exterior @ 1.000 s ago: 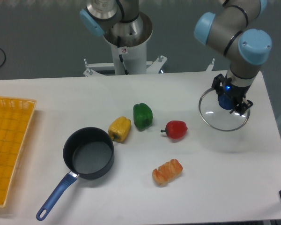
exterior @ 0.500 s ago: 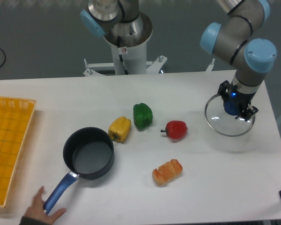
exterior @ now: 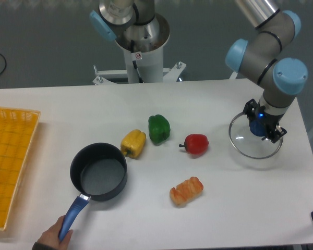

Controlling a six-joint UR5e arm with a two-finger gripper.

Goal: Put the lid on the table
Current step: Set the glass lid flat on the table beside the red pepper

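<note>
The round clear glass lid [exterior: 249,144] with a thin metal rim is at the right side of the white table [exterior: 224,208], low over or resting on its surface; I cannot tell which. My gripper [exterior: 259,127] is above the lid's middle, shut on its small blue knob. The dark saucepan [exterior: 98,170] with a blue handle stands open at the front left, far from the lid.
A green pepper [exterior: 159,128], a yellow pepper [exterior: 133,143], a red pepper [exterior: 196,144] and an orange pastry-like piece [exterior: 186,190] lie mid-table. A yellow mesh tray [exterior: 8,156] is at the left edge. A person's hand [exterior: 55,235] holds the pan handle.
The gripper and lid moved slightly right and down toward the table. A hand came in at the bottom left and took hold of the pan handle, which swung a little.
</note>
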